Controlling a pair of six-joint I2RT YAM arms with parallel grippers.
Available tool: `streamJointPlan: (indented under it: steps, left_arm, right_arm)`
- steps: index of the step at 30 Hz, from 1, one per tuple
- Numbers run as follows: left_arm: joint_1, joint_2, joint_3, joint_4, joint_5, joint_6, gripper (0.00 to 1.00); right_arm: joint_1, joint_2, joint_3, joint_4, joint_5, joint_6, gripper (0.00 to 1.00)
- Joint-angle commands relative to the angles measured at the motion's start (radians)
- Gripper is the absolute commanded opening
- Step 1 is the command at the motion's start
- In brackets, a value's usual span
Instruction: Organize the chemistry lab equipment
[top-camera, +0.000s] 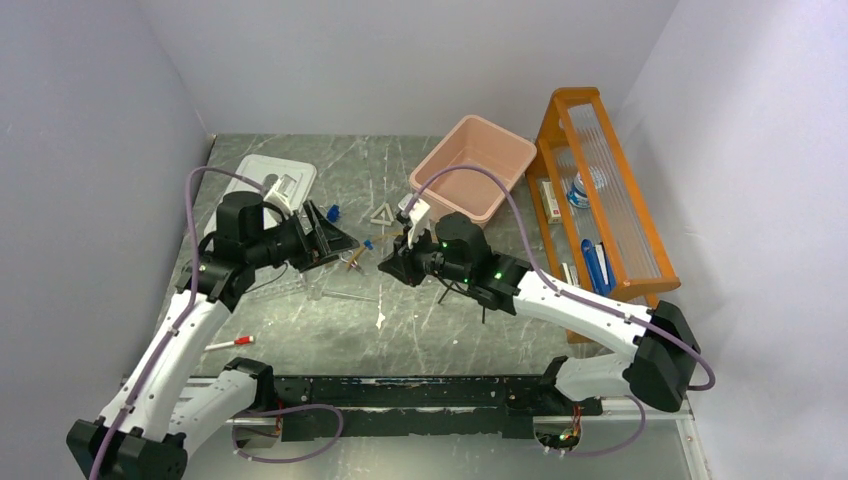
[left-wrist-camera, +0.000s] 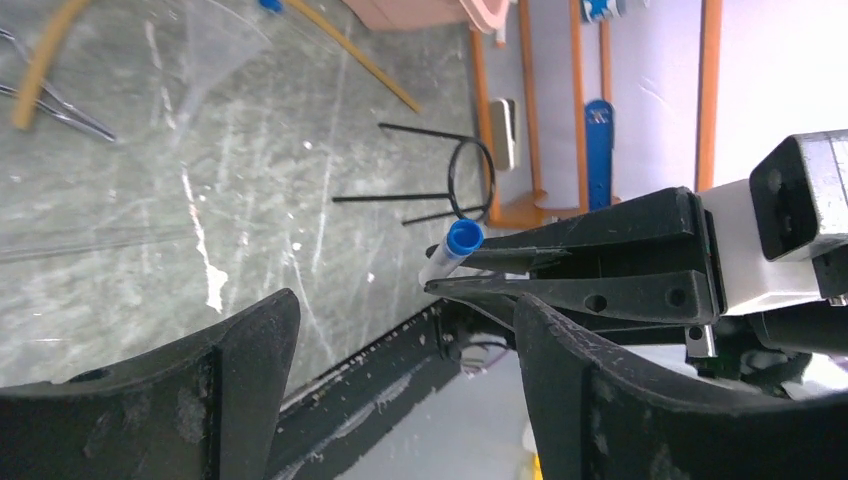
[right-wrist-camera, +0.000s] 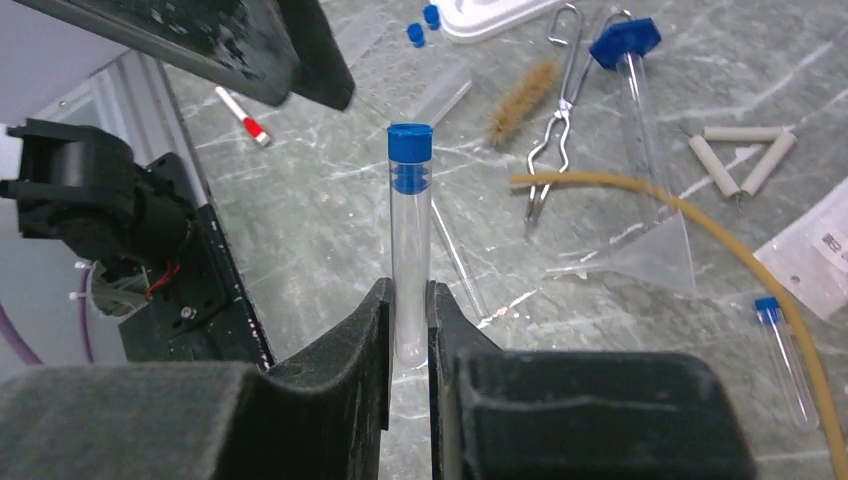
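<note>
My right gripper (right-wrist-camera: 408, 290) is shut on a blue-capped clear tube (right-wrist-camera: 410, 230) and holds it by its lower end above the table, cap pointing away. My left gripper (left-wrist-camera: 400, 300) is open and empty, facing the right one, and the tube's cap (left-wrist-camera: 462, 238) shows just beyond its fingertips. In the top view both grippers meet mid-table, left (top-camera: 345, 243) and right (top-camera: 385, 262). On the table lie a brown brush (right-wrist-camera: 520, 90), metal tongs (right-wrist-camera: 560, 90), amber tubing (right-wrist-camera: 640, 190), a white triangle (right-wrist-camera: 740, 155), a black wire ring (left-wrist-camera: 470, 180) and another small blue-capped tube (right-wrist-camera: 785, 350).
A pink bin (top-camera: 472, 165) stands at the back, an orange wooden shelf (top-camera: 600, 190) along the right, and a white tray (top-camera: 270, 180) at the back left. A red-capped marker (top-camera: 229, 343) lies near the left arm. A clear funnel (right-wrist-camera: 650, 255) lies by the tubing.
</note>
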Motion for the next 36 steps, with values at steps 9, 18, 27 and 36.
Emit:
streamJointPlan:
  steps: [9,18,27,36]
  left_arm:
    - [-0.002,0.101,-0.005,0.053,0.255,-0.016,0.78]
    - [-0.015,0.131,-0.025,0.040,0.226,-0.004,0.46]
    - [-0.051,0.162,-0.045,0.050,0.249,-0.009,0.45]
    - [-0.092,0.162,-0.066,0.060,0.215,-0.004,0.19]
  right_arm:
    - [0.003,0.018,0.076,-0.077,-0.162,-0.127,0.09]
    - [0.010,0.061,0.121,-0.186,-0.157,-0.218,0.09]
    - [0.018,0.076,0.124,-0.187,-0.169,-0.227,0.09]
    - [0.021,0.081,0.119,-0.183,-0.170,-0.233,0.10]
